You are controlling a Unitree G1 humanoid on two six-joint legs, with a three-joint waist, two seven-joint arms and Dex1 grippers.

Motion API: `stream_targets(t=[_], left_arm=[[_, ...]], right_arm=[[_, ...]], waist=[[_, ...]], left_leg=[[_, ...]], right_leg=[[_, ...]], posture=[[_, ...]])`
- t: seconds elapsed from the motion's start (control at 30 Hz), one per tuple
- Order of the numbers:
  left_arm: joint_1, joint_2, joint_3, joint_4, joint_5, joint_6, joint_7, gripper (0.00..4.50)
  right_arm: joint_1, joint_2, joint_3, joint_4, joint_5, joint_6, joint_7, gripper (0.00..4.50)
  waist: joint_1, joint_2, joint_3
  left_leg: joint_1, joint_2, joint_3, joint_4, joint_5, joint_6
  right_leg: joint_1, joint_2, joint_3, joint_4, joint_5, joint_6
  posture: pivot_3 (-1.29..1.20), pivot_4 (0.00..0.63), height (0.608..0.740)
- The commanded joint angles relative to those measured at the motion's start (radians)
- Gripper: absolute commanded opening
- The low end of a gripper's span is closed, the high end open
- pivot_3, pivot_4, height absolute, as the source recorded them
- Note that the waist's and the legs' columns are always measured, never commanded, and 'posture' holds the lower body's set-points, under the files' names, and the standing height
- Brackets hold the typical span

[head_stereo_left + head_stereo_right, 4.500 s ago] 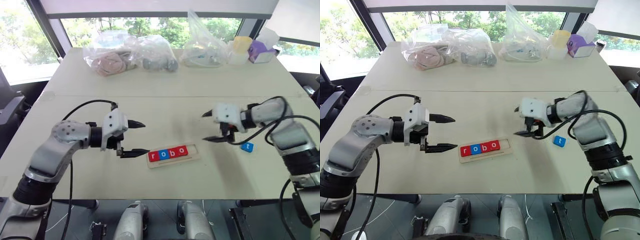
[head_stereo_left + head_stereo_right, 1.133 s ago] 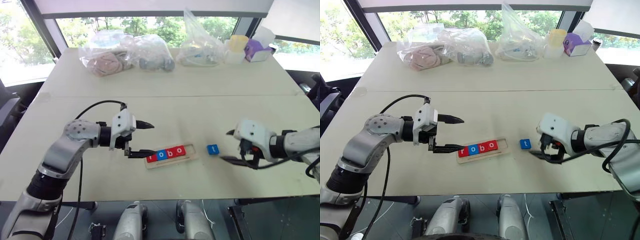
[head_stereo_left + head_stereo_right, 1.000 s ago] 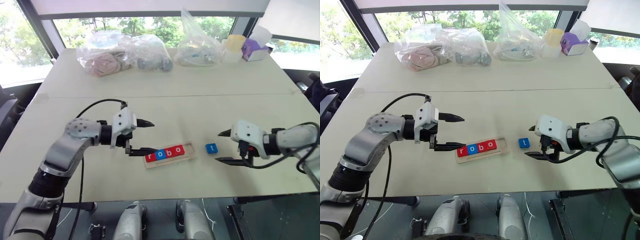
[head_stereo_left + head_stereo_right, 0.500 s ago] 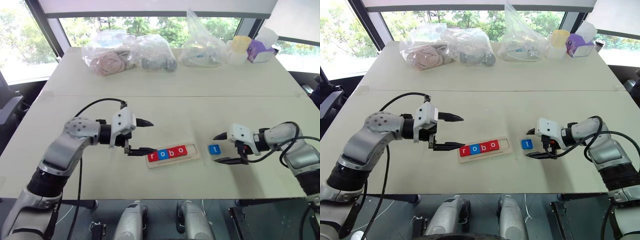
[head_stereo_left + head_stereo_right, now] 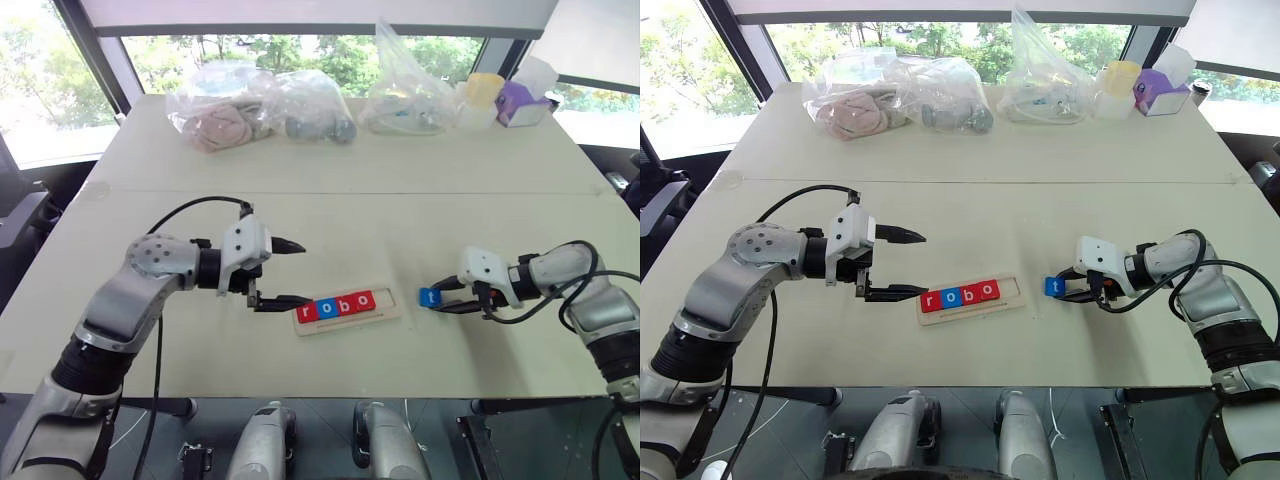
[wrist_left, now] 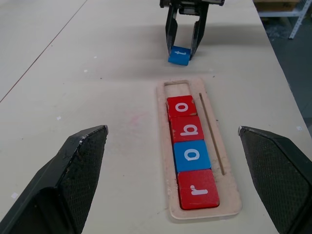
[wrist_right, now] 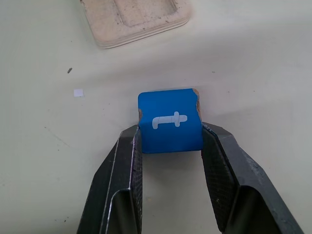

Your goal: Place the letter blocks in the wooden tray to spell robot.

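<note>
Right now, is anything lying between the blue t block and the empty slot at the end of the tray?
Nothing visible: only bare table separates the blue t block, held in the right pincer, from the wooden tray's empty end slot.

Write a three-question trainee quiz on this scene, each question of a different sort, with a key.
1. True or false: the wooden tray already holds five letter blocks.
2. Which block is the right hand shut on? A) the red r block B) the blue t block C) the blue o block
3. Fill in: the tray's one empty slot lies at the end nearest the ___ hand.

Key:
1. False. Four blocks sit in it, reading r, o, b, o.
2. B. The blue t block sits between its two fingers on the table, beside the tray. The left hand stands open at the tray's other end.
3. right.
</note>
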Motion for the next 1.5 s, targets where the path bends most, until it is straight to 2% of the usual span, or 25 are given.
stream_targets(t=[0.03, 0.2, 0.37, 0.8, 1.5], left_arm=[[-0.005, 0.012, 0.027, -0.033, -0.009, -0.006, -0.001, 4.50], [-0.005, 0.010, 0.026, -0.037, -0.011, -0.004, -0.001, 4.50], [-0.011, 0.007, 0.022, -0.032, -0.010, -0.006, -0.004, 4.50], [0.017, 0.021, 0.045, -0.084, -0.030, 0.028, 0.010, 4.50], [0.028, 0.029, 0.046, -0.106, -0.043, 0.046, 0.035, 4.50]], right_arm=[[-0.016, -0.003, -0.038, -0.084, 0.039, 0.067, 0.007, 1.12], [-0.035, -0.007, -0.031, -0.260, 0.072, 0.158, 0.019, 1.12], [-0.072, 0.024, 0.011, -0.328, 0.069, 0.208, 0.029, 1.12], [-0.145, 0.094, 0.109, -0.217, -0.013, 0.149, 0.060, 1.12], [-0.194, 0.152, 0.130, -0.130, -0.064, 0.103, 0.086, 1.12]], waist=[[0.000, 0.000, 0.000], [-0.001, 0.000, 0.000], [0.000, 0.000, 0.000], [-0.001, 0.000, 0.000], [-0.001, 0.000, 0.000]], left_leg=[[0.000, 0.000, 0.000, 0.000, 0.000, 0.000], [0.000, 0.000, 0.000, 0.000, 0.000, 0.000], [0.000, 0.000, 0.000, 0.000, 0.000, 0.000], [0.000, 0.000, 0.000, 0.000, 0.000, 0.000], [0.000, 0.000, 0.000, 0.000, 0.000, 0.000]], right_leg=[[0.000, 0.000, 0.000, 0.000, 0.000, 0.000], [-0.001, 0.000, 0.000, 0.001, 0.000, 0.000], [-0.001, 0.000, 0.000, 0.001, 0.000, 0.000], [-0.001, 0.000, 0.000, 0.001, 0.000, 0.000], [-0.001, 0.001, 0.000, 0.002, 0.000, 0.000]], posture=[[0.00, 0.150, 0.740], [0.00, 0.150, 0.740], [0.00, 0.150, 0.740], [0.00, 0.150, 0.740], [0.00, 0.150, 0.740]])
